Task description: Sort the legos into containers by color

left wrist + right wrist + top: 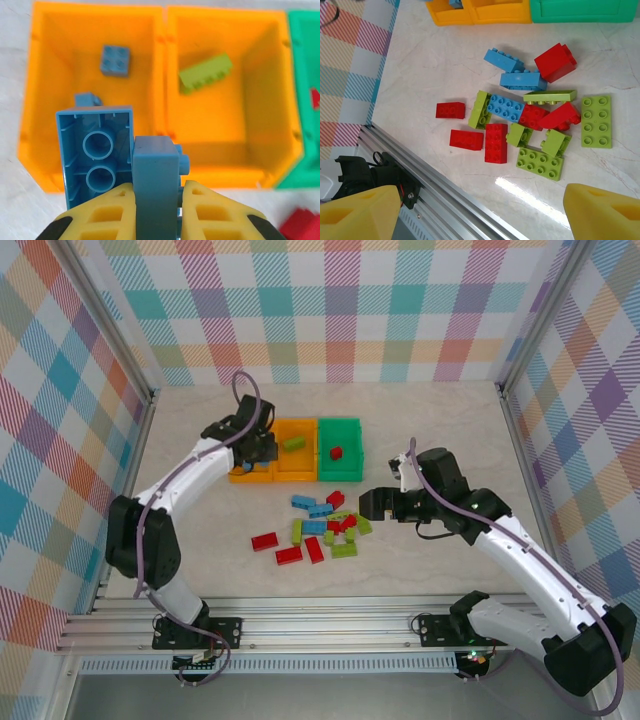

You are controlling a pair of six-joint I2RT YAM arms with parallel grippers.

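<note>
The left fingers [159, 192] are closed on a blue brick [156, 170]. This brick stands upright between the two yellow pads, and its studs point to the right. A second, lighter blue brick [95, 150] touches the left side of the held one and shows us its hollow underside. We cannot tell if the two are pressed together. Both bricks hang over the left orange bin [30, 125].

Inside this bin we see a small square blue brick [115, 60] lying flat. Another blue piece [87, 99] is partly hidden behind the lighter brick. The middle orange bin [280, 100] holds one lime green brick [205, 73], which lies at an angle on the floor of the bin. The green bin [340, 476] is joined at the right end of the row, and a red brick [336, 452] lies in it.

The right fingers [480, 212] are wide open with nothing between them. They hover above the worktop [450, 430], just beside the right side of the heap of loose legos [530, 115]. In the right wrist view the heap lies ahead of the fingers and touches neither of them. It mixes red, blue and lime green bricks, and many of them touch or lean on each other. Two red bricks, one [450, 110] and another [466, 139], lie a little apart at its left side.
</note>
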